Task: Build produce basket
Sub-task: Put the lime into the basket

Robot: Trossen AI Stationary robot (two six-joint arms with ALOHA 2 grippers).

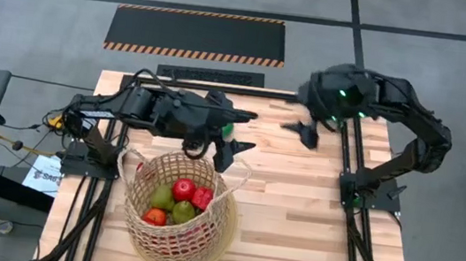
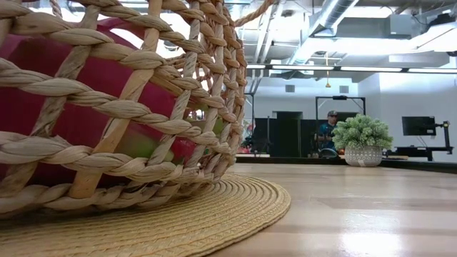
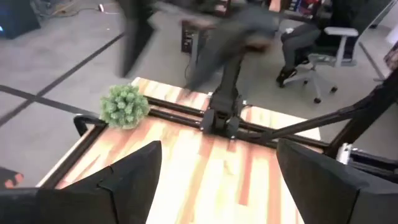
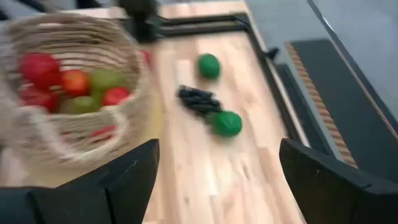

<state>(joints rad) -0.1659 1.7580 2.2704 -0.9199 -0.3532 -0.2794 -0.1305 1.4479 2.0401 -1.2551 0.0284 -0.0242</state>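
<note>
The wicker basket [image 1: 178, 211] stands on a round woven mat [image 2: 221, 210] at the table's near left and holds red and green produce [image 1: 178, 197]. Two green limes [image 4: 209, 65] [image 4: 227, 122] and a dark grape bunch [image 4: 199, 99] lie on the wood beyond the basket. In the high view only a green patch [image 1: 227, 130] of them shows under my left arm. My left gripper [image 1: 241, 139] hangs open above the table just behind the basket, empty. My right gripper [image 1: 301, 132] hangs open over the far middle of the table, empty.
A pale green spiky ball [image 3: 124, 106] in a small pot [image 2: 363, 155] stands near the table's far right corner. The right arm's base frame [image 3: 221, 118] is bolted at the right side. Bare wood [image 1: 293, 218] lies right of the basket. A person [image 2: 328, 132] sits far behind.
</note>
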